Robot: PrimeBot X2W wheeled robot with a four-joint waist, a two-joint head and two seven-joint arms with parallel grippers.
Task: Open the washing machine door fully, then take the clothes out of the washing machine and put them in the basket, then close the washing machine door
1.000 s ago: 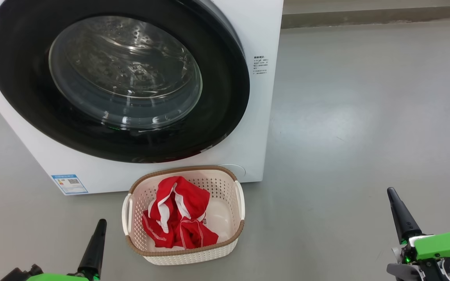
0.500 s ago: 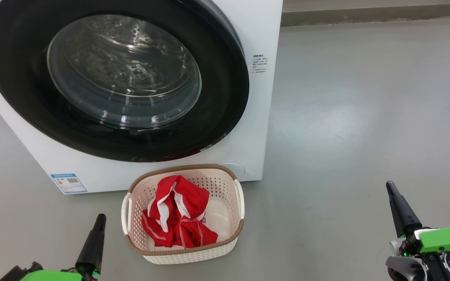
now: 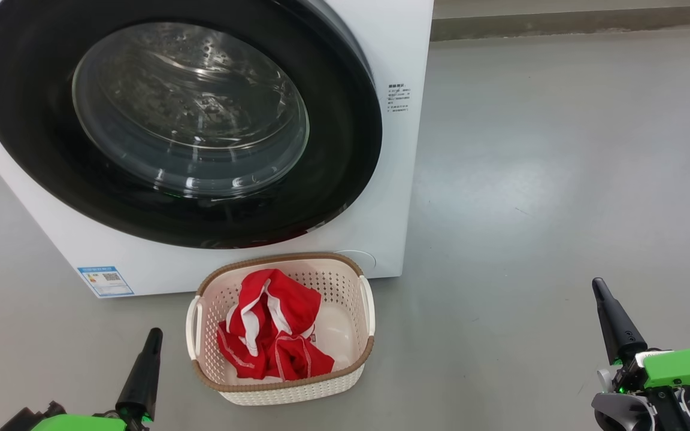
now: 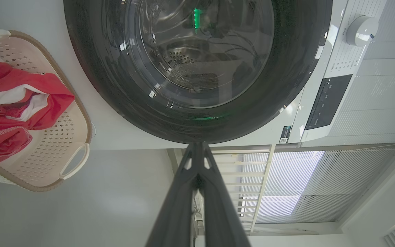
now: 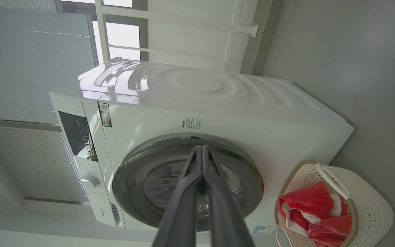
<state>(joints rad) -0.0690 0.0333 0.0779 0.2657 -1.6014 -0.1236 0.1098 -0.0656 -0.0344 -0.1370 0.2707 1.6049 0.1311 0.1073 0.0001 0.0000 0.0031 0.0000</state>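
Closure of the door was the step for you to verify.

Head view. The washing machine door point(image 3: 189, 114) lay flat against the white front of the washing machine point(image 3: 393, 179), and no gap showed along its right edge. The clothes point(image 3: 273, 335) lay heaped in the basket point(image 3: 279, 258), which stood on the floor point(image 3: 530, 179) just in front of the machine, below the door. The left gripper point(image 3: 154, 335) sat low beside the basket's left side, and the right gripper point(image 3: 598, 288) was well apart at the far right. Each had its fingers pressed together and carried nothing.

Left wrist view. You looked along the left gripper's point(image 4: 197, 145) closed fingers toward the lower rim of the door. Behind the glass, the part of the perforated drum in view was bare, with no red cloth in it. Judged from that, unloading was complete. The basket sat at this view's left edge with the red garments inside.

Right wrist view. The right gripper's point(image 5: 202, 147) fingers met along their length and pointed at the door. The visible part of the door ring sat even with the machine front.

Whether the latch had caught could not be told. You were advised to press again only if a gap appeared, and to keep both arms clear of the basket.
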